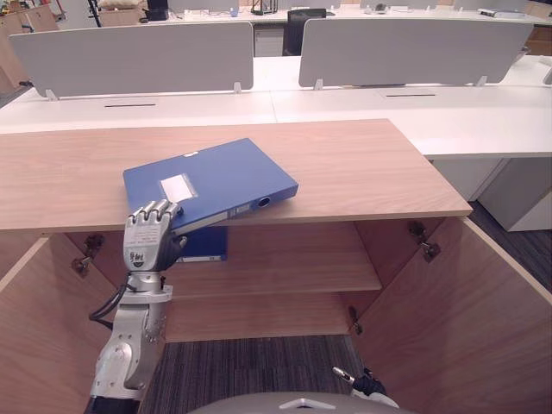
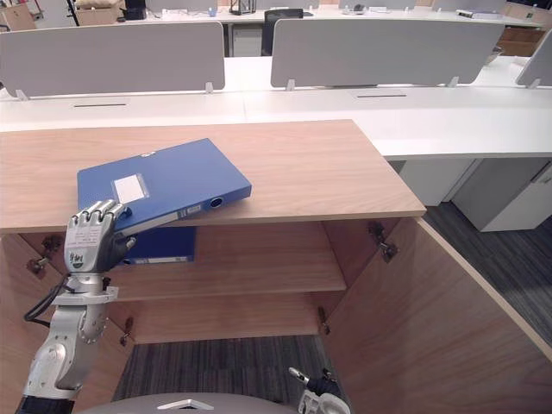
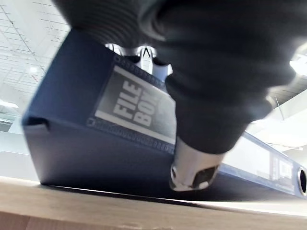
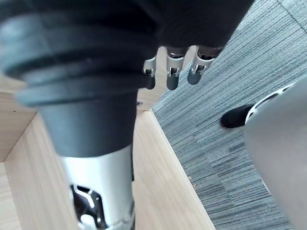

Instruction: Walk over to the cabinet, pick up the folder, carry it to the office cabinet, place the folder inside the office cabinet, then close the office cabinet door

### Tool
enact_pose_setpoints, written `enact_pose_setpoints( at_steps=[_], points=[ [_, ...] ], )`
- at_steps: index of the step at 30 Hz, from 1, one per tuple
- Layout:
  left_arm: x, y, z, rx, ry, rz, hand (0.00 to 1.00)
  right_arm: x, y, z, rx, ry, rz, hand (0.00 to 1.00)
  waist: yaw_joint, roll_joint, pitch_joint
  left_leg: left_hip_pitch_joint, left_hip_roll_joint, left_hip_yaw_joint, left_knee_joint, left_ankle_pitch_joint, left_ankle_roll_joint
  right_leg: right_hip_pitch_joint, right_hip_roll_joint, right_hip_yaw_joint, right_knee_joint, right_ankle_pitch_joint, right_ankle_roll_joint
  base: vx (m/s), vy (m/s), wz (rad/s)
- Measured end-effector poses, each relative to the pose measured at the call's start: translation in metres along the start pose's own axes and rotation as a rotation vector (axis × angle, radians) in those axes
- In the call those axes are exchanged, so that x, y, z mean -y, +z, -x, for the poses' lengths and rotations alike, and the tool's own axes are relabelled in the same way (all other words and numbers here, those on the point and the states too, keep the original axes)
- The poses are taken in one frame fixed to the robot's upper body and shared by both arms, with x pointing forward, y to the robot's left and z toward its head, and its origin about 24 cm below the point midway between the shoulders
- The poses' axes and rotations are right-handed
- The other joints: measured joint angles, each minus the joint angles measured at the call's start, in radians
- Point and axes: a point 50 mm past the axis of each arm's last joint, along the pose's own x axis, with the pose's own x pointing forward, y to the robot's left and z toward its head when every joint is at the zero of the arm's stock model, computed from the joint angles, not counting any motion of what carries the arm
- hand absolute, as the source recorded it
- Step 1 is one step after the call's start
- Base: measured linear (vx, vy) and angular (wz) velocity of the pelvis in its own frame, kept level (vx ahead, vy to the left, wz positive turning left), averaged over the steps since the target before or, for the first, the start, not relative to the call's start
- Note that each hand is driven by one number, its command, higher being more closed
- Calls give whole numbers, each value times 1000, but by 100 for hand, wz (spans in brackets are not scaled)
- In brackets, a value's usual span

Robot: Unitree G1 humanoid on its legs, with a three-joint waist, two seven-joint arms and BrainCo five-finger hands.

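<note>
A blue folder (image 1: 216, 177) lies flat on the wooden cabinet top (image 1: 362, 164), its near left corner jutting over the front edge. My left hand (image 1: 148, 237) comes up from below and is shut on that corner, fingers curled over the cover and the thumb (image 3: 192, 172) against the spine. The label side of the folder (image 3: 72, 139) fills the left wrist view. My right hand (image 4: 172, 72) hangs low beside the open right door, fingers relaxed above the carpet and holding nothing.
The cabinet stands open, with one door (image 1: 466, 319) swung out on the right and another (image 1: 43, 328) on the left. A second blue folder (image 1: 205, 244) rests on the inner shelf (image 1: 293, 267). White desks with grey dividers (image 1: 138, 56) stand behind.
</note>
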Motion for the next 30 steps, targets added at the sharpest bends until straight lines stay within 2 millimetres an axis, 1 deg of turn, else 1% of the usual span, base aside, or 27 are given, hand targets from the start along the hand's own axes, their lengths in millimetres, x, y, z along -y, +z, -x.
enact_pose_setpoints(
  at_steps=[1, 3, 5, 6, 7, 9, 10, 12, 13, 14, 15, 17, 19, 21, 23, 24, 25, 26, 27, 28, 30],
  points=[
    [-2, 7, -1, 32, 10, 28, 100, -1, 0, 0, 0, 3, 3, 0, 2, 0, 0, -1, 0, 0, 0, 0, 0, -1, 0, 0, 0, 0, 0, 0, 0, 0],
    [-4, 15, -1, 64, 17, 72, 100, -1, 0, 0, 2, 6, 11, 0, 3, 0, 0, -1, -1, -1, 0, -1, 0, -1, 0, 0, 0, 0, 0, 0, 0, 0],
    [-10, 32, -2, 134, 40, 180, 100, -3, 0, 0, 3, 13, 20, 0, 2, -2, -1, -6, 0, 2, 6, -5, -6, -8, -1, 5, 6, 1, 2, 0, 0, -2],
    [-12, 37, -2, 151, 47, 211, 100, -4, 0, 0, 3, 15, 23, 0, 1, -3, -3, -11, 0, 3, 6, -6, -7, -13, -2, 6, 6, 2, 3, 4, -4, -9],
    [-17, 49, -2, 192, 67, 301, 100, -6, 1, 0, 6, 24, 39, 0, 2, -4, -8, -21, -1, 8, 6, -3, -2, -27, -2, 13, 7, 6, 4, 4, -4, -9],
    [-24, 61, -1, 220, 95, 410, 100, -8, 1, 0, 9, 34, 55, 0, 4, -5, -11, -22, 0, 19, 6, -2, 0, -29, 0, 25, 7, 9, 3, 17, -8, -17],
    [-25, 64, -1, 223, 105, 446, 100, -10, 2, 0, 11, 37, 57, 0, 5, -5, -11, -20, 0, 23, 6, -3, 1, -29, 0, 29, 7, 10, 3, 11, -12, -16],
    [-32, 74, -4, 225, 142, 591, 100, -12, 3, 0, 21, 47, 77, 0, 2, -4, -11, -17, 0, 25, 6, -5, 3, -29, 0, 35, 14, 9, 3, -15, -11, -6],
    [-33, 76, -5, 222, 151, 625, 100, -13, 3, 0, 25, 51, 84, 0, 3, -4, -11, -17, 0, 25, 6, -5, 3, -30, 0, 37, 16, 9, 3, -50, -13, -4],
    [-37, 77, -7, 204, 174, 704, 100, -15, 6, 1, 42, 61, 91, 0, 3, -4, -11, -18, 1, 28, 8, -9, 2, -30, 0, 45, 21, 6, 3, -53, -11, -7],
    [-40, 77, -7, 199, 184, 730, 100, -17, 7, 1, 52, 69, 96, 0, 3, -4, -10, -19, 4, 29, 16, -15, 1, -31, 0, 49, 25, 3, 4, -60, -13, -11],
    [-47, 79, -8, 184, 214, 833, 100, -23, 15, 3, 93, 95, 95, 0, 3, -3, -10, -18, 5, 30, 34, -30, -5, -32, -1, 55, 42, -11, 3, -38, -6, -6],
    [-55, 83, -8, 186, 240, 924, 100, -32, 25, 5, 146, 119, 73, 0, 4, -2, -9, -16, 2, 30, 33, -26, 1, -36, -1, 55, 54, -15, 9, 0, 0, 0],
    [-66, 86, -8, 196, 289, 1044, 100, -46, 46, 11, 249, 169, 22, 0, 6, -2, -9, -16, 1, 30, 32, -25, 2, -36, -1, 56, 55, -15, 9, 0, 0, 0],
    [-73, 86, -8, 200, 327, 1117, 100, -57, 64, 18, 343, 212, -28, 0, 6, -3, -8, -15, 1, 30, 32, -25, 3, -36, -1, 56, 56, -15, 9, 0, 0, 0],
    [-76, 86, -8, 195, 344, 1164, 100, -62, 75, 25, 407, 237, -63, 0, 7, -4, -8, -15, 1, 31, 32, -25, 3, -36, 0, 56, 56, -15, 9, 0, 0, 0],
    [-77, 86, -8, 192, 351, 1190, 100, -64, 80, 29, 436, 251, -87, 0, 8, -5, -7, -14, 1, 31, 32, -26, 3, -36, 0, 56, 56, -15, 9, 0, 0, 0],
    [-80, 85, -7, 186, 361, 1234, 100, -68, 91, 37, 497, 278, -119, 0, 9, -8, -5, -14, 1, 32, 32, -26, 4, -36, 0, 57, 56, -15, 10, 0, 0, 0],
    [-80, 85, -7, 183, 366, 1253, 100, -71, 97, 42, 530, 292, -136, 0, 8, -9, -4, -14, 1, 33, 32, -26, 4, -36, 0, 57, 56, -15, 10, -10, -7, -3],
    [-80, 83, -6, 172, 368, 1293, 100, -74, 109, 52, 598, 321, -173, 0, 9, -11, -2, -12, 1, 35, 32, -27, 5, -36, 0, 59, 56, -15, 10, -10, -7, -5],
    [-78, 80, -4, 134, 364, 1349, 100, -76, 126, 69, 705, 357, -217, 0, 8, -13, 2, -8, 1, 41, 32, -30, 5, -35, 0, 65, 56, -15, 10, -13, -5, -11]
  ],
)
